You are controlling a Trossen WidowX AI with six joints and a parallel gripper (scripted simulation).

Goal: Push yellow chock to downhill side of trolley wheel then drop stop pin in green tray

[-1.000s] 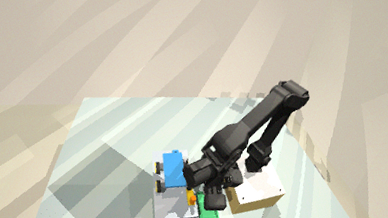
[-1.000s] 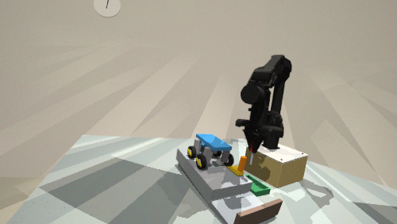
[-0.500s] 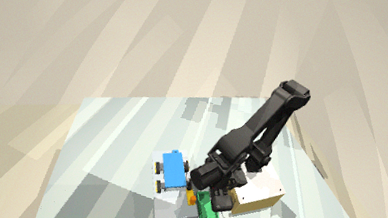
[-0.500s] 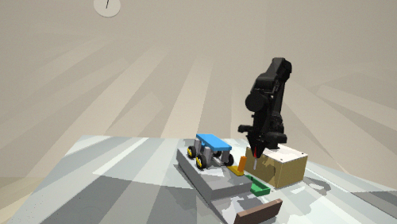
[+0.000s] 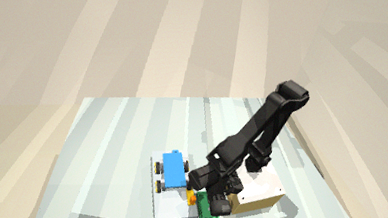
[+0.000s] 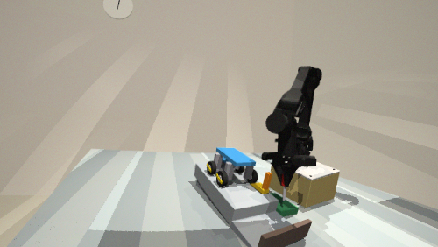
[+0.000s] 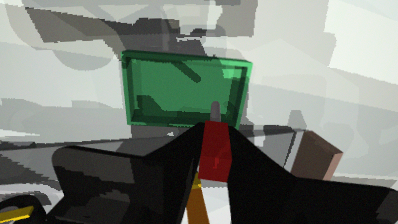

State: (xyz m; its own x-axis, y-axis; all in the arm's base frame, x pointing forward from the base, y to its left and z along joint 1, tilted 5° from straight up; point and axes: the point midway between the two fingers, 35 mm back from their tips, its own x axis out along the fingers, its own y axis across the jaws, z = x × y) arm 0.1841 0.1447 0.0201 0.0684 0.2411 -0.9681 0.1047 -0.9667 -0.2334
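My gripper is shut on the red head of the stop pin. The pin's grey shaft points down, its lower end over or inside the green tray; contact with the floor cannot be told. The blue-topped trolley stands on the grey ramp. The yellow chock with its orange handle lies at the downhill side of the trolley's near right wheel; whether they touch is too small to tell. Its handle also shows in the wrist view, below the pin head.
A box with a white top stands beside the tray, close to the arm. A brown board stands across the low end past the ramp. The ramp's side edge and the upright orange handle are close to the gripper.
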